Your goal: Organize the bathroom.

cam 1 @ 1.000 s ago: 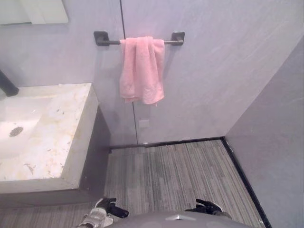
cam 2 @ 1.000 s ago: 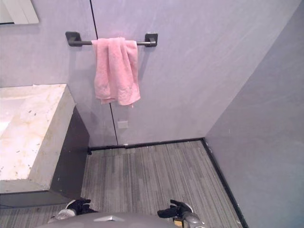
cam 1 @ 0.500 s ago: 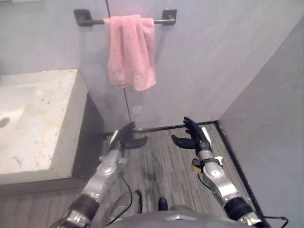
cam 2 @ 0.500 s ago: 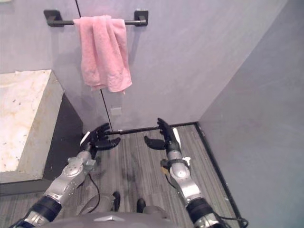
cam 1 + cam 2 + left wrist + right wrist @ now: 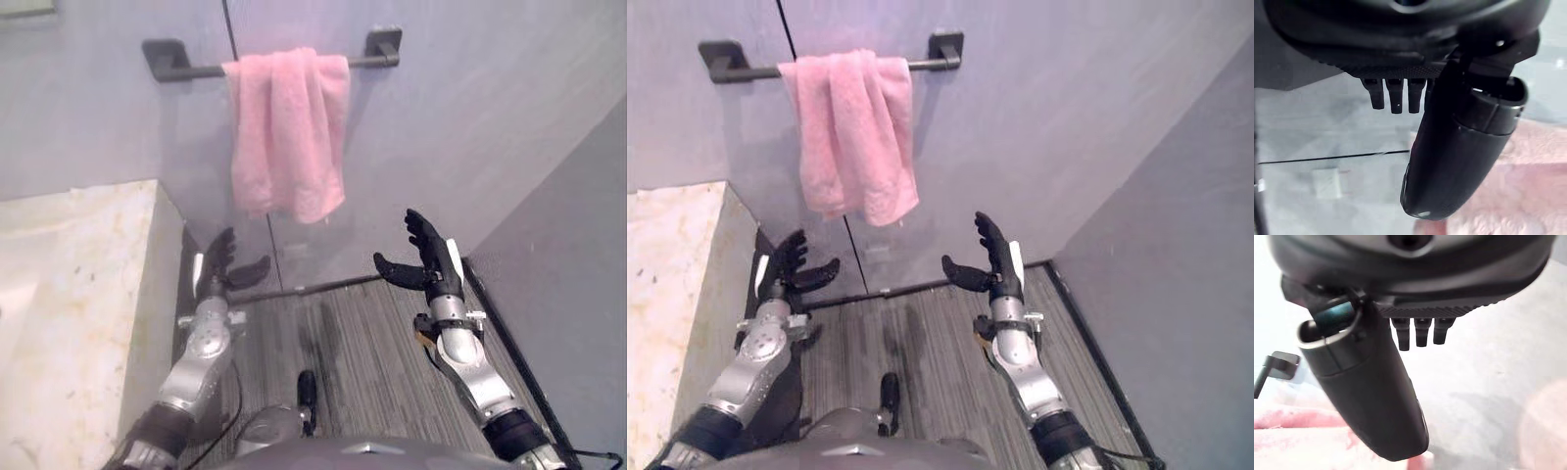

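Nearest, both hands are raised over the striped floor [image 5: 372, 343], neither touching anything; the left hand [image 5: 217, 269] sits just beside the back corner of the pale stone counter [image 5: 69, 323], fingers straight and spread with the thumb held out; the right hand [image 5: 427, 257] is out toward the side wall, fingers likewise extended and relaxed, thumb apart, holding nothing. Farther on, the pink towel [image 5: 289, 132] hangs bunched over the dark rail [image 5: 186, 69] on the back wall, gathered near the rail's middle, its lower hem uneven, above and between the two hands. Judging by the task, the step in hand is a reach for the towel; doing it well probably means lifting each hand to one side edge of the cloth, pinching only fabric and not the rail, then drawing the edges apart evenly so it lies flat; the left arm should stay clear of the counter's corner as it rises.
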{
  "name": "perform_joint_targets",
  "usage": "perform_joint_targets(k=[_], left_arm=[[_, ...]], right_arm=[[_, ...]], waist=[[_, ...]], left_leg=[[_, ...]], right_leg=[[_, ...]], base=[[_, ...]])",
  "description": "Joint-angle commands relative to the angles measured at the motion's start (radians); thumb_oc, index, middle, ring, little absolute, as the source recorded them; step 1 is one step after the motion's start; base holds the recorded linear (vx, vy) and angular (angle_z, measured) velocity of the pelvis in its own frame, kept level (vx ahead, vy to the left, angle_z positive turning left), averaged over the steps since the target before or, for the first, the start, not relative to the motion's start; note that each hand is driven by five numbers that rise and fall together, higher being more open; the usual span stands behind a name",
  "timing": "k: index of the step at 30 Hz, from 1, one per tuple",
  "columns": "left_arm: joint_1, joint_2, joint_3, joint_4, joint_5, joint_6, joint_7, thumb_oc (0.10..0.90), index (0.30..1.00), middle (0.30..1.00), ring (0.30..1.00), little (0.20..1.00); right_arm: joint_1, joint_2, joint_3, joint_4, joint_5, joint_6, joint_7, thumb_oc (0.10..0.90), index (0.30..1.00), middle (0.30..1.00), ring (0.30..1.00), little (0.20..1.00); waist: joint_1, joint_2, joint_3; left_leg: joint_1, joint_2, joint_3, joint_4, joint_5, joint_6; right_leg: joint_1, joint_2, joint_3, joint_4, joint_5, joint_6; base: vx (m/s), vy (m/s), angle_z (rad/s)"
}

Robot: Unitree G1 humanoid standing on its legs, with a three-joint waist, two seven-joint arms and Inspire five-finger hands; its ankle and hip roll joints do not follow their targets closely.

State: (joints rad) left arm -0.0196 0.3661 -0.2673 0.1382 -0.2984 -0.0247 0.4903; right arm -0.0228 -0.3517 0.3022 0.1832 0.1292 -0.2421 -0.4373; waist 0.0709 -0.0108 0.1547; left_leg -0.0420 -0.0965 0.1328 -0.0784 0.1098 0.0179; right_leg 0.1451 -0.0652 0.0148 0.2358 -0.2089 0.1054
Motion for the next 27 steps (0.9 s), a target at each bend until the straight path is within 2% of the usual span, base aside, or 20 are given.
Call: perform_joint_targets(k=[1,2,5,6,7,8,10,12,13,14,15,16,18,19,27], left_arm=[[-0.06,0.033,-0.017,-0.054,0.098,-0.104,0.007,0.8,0.9,0.9,0.9,0.9],[-0.071,0.044,-0.021,-0.066,0.117,-0.095,0.01,0.8,0.9,0.9,0.9,0.9],[-0.08,0.048,-0.022,-0.069,0.125,-0.085,0.005,0.8,0.9,0.9,0.9,0.9],[-0.086,0.048,-0.02,-0.07,0.116,-0.085,0.004,0.8,0.9,0.9,0.9,0.9],[-0.098,0.046,-0.017,-0.078,0.115,-0.072,0.005,0.8,0.9,0.9,0.9,0.9],[-0.102,0.047,-0.015,-0.078,0.12,-0.074,0.007,0.8,0.9,0.9,0.9,0.9],[-0.103,0.043,-0.021,-0.073,0.124,-0.08,0.019,0.8,0.9,0.9,0.9,0.9],[-0.113,0.035,-0.031,-0.051,0.138,-0.091,0.05,0.8,0.9,0.9,0.9,0.9],[-0.114,0.035,-0.032,-0.049,0.14,-0.093,0.052,0.8,0.9,0.9,0.9,0.9],[-0.121,0.036,-0.036,-0.043,0.147,-0.097,0.067,0.8,0.9,0.9,0.9,0.9],[-0.122,0.037,-0.037,-0.042,0.147,-0.098,0.07,0.8,0.9,0.9,0.9,0.9],[-0.12,0.038,-0.033,-0.036,0.149,-0.104,0.072,0.8,0.9,0.9,0.9,0.9],[-0.119,0.037,-0.032,-0.031,0.145,-0.107,0.071,0.8,0.9,0.9,0.9,0.9],[-0.108,0.034,-0.024,-0.03,0.127,-0.113,0.058,0.8,0.9,0.9,0.9,0.9],[-0.081,0.036,-0.023,-0.025,0.139,-0.115,0.047,0.8,0.9,0.9,0.9,0.9]], right_arm=[[-0.098,0.008,-0.04,-0.081,-0.063,-0.149,-0.115,0.8,0.9,0.9,0.9,0.9],[-0.109,0.016,-0.049,-0.095,-0.077,-0.149,-0.152,0.8,0.9,0.9,0.9,0.9],[-0.117,0.022,-0.053,-0.095,-0.098,-0.162,-0.175,0.8,0.9,0.9,0.9,0.9],[-0.122,0.026,-0.054,-0.097,-0.111,-0.175,-0.181,0.8,0.9,0.9,0.9,0.9],[-0.126,0.027,-0.047,-0.12,-0.152,-0.183,-0.182,0.8,0.9,0.9,0.9,0.9],[-0.119,0.015,-0.044,-0.154,-0.163,-0.177,-0.175,0.8,0.9,0.9,0.9,0.9],[-0.107,-0.005,-0.039,-0.199,-0.169,-0.177,-0.157,0.8,0.9,0.9,0.9,0.9],[-0.123,-0.028,-0.022,-0.225,-0.155,-0.188,-0.111,0.8,0.9,0.9,0.9,0.9],[-0.125,-0.03,-0.021,-0.225,-0.153,-0.19,-0.107,0.8,0.9,0.9,0.9,0.9],[-0.147,-0.028,-0.015,-0.225,-0.145,-0.191,-0.083,0.8,0.9,0.9,0.9,0.9],[-0.152,-0.026,-0.013,-0.225,-0.141,-0.19,-0.075,0.8,0.9,0.9,0.9,0.9],[-0.178,-0.034,-0.007,-0.217,-0.094,-0.191,-0.019,0.8,0.9,0.9,0.9,0.9],[-0.19,-0.036,-0.004,-0.213,-0.085,-0.184,0.001,0.8,0.9,0.9,0.9,0.9],[-0.212,-0.048,-0.001,-0.215,-0.038,-0.17,0.05,0.8,0.9,0.9,0.9,0.9],[-0.262,-0.056,-0.017,-0.206,0.047,-0.148,0.101,0.8,0.9,0.9,0.9,0.9]], waist=[[-0.006,-0.019,-0.125],[-0.016,-0.006,-0.121],[-0.02,-0.002,-0.12],[-0.019,0.001,-0.12],[-0.013,0.004,-0.118],[-0.018,0.004,-0.114],[-0.033,0.005,-0.106],[-0.057,0.001,-0.094],[-0.058,0.0,-0.093],[-0.068,-0.006,-0.088],[-0.07,-0.006,-0.085],[-0.074,-0.011,-0.082],[-0.074,-0.014,-0.084],[-0.063,-0.022,-0.094],[-0.038,-0.031,-0.135]], left_leg=[[-0.067,-0.007,-0.046,-0.009,0.036,0.053],[-0.038,0.008,-0.062,-0.009,0.02,0.055],[-0.024,0.012,-0.077,-0.009,0.012,0.053],[-0.02,0.015,-0.085,-0.009,0.011,0.049],[-0.013,0.019,-0.099,-0.009,0.01,0.039],[-0.005,0.022,-0.108,-0.009,0.005,0.033],[0.014,0.028,-0.119,-0.009,-0.006,0.025],[0.034,0.037,-0.119,-0.009,-0.028,0.015],[0.035,0.038,-0.119,-0.009,-0.03,0.014],[0.051,0.035,-0.122,-0.009,-0.049,0.015],[0.055,0.035,-0.123,-0.009,-0.054,0.015],[0.066,0.036,-0.138,-0.009,-0.068,0.021],[0.069,0.034,-0.149,-0.009,-0.071,0.022],[0.069,0.04,-0.158,-0.009,-0.067,0.017],[0.071,0.064,-0.148,-0.009,-0.067,-0.002]], right_leg=[[-0.05,0.059,-0.105,0.069,0.32,0.01],[-0.125,0.055,-0.109,0.18,0.341,0.022],[-0.162,0.04,-0.117,0.182,0.326,0.017],[-0.165,0.02,-0.134,0.151,0.304,0.009],[-0.137,-0.008,-0.161,0.051,0.268,-0.004],[-0.137,-0.018,-0.154,-0.024,0.259,-0.011],[-0.138,-0.017,-0.144,-0.118,0.269,-0.015],[-0.169,-0.012,-0.114,-0.242,0.322,-0.01],[-0.169,-0.011,-0.112,-0.253,0.329,-0.01],[-0.203,-0.011,-0.102,-0.285,0.373,-0.003],[-0.212,-0.011,-0.099,-0.285,0.383,-0.002],[-0.222,-0.004,-0.075,-0.297,0.393,-0.006],[-0.215,0.002,-0.064,-0.31,0.392,-0.01],[-0.191,0.004,-0.074,-0.323,0.382,-0.013],[-0.127,0.021,-0.094,-0.323,0.325,-0.036]], base=[[0.13,0.062,0.04],[0.08,0.034,0.11],[0.07,0.005,0.13],[0.11,-0.06,0.16],[0.12,-0.094,0.16],[0.11,-0.101,0.14],[0.06,-0.096,0.08],[0.05,-0.123,0.15],[0.05,-0.119,0.26],[0.04,-0.079,0.19],[0.06,-0.144,0.19],[0.04,-0.101,0.26],[0.05,-0.119,0.41],[0.07,-0.145,0.31],[0.06,-0.083,0.1]])
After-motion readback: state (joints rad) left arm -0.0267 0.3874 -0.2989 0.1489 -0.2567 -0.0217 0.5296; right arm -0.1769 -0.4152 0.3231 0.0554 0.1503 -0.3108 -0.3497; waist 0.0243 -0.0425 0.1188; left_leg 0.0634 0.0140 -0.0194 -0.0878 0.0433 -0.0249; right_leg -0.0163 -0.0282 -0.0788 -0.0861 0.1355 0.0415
